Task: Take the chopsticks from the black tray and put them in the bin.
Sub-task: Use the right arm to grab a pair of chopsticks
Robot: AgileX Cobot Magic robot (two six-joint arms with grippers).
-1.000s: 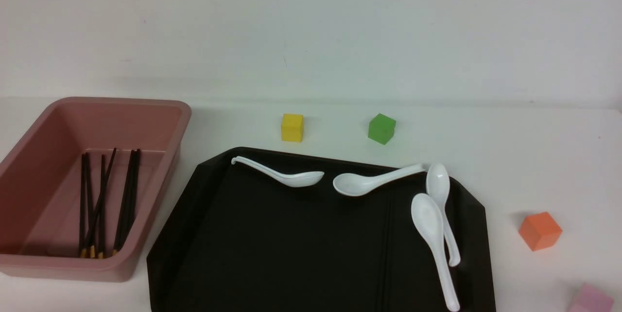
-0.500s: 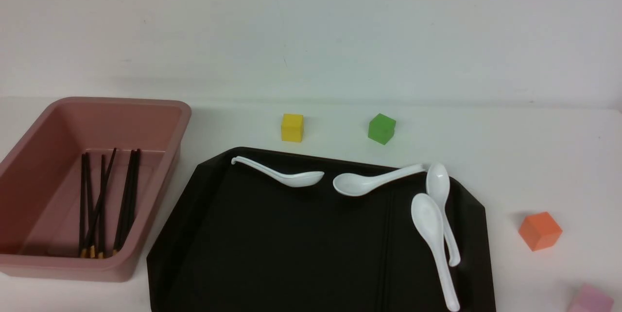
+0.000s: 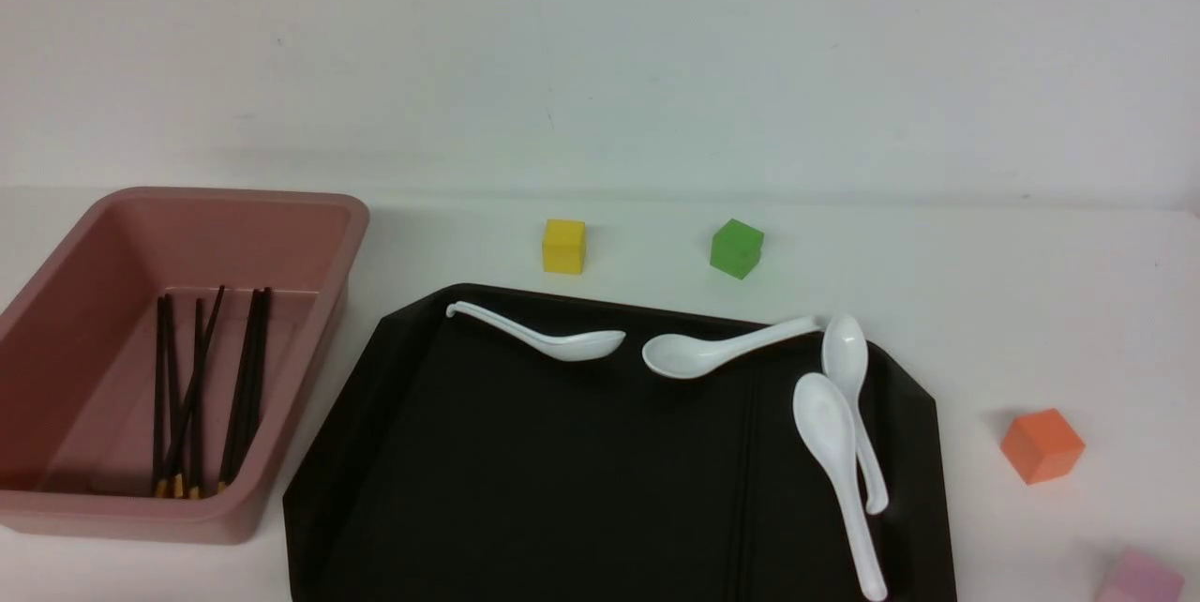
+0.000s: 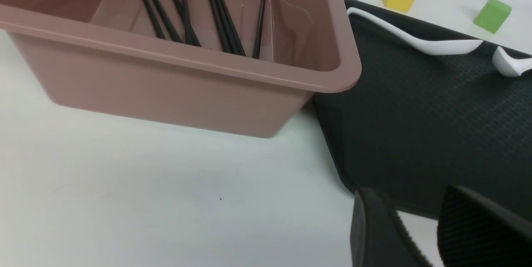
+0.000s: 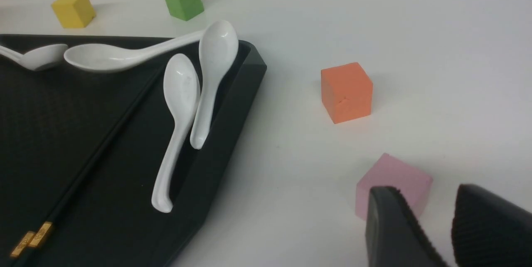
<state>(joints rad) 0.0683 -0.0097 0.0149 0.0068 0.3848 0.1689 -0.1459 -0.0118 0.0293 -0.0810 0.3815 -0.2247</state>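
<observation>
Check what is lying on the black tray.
Four white plastic soup spoons and two thin black gold-ended chopsticks lie on the flat black plastic tray. Its near edge lies out of frame.

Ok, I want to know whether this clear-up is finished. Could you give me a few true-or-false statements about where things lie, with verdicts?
1. All the chopsticks are in the bin. False: a pair lies on the black tray, its gold ends showing in the right wrist view.
2. Four white spoons lie on the black tray. True.
3. The orange cube sits on the tray. False: it stands on the table, to the right of the tray.
4. The right end effector holds nothing. True.
5. The yellow cube and green cube stand on the table beyond the tray. True.
</observation>
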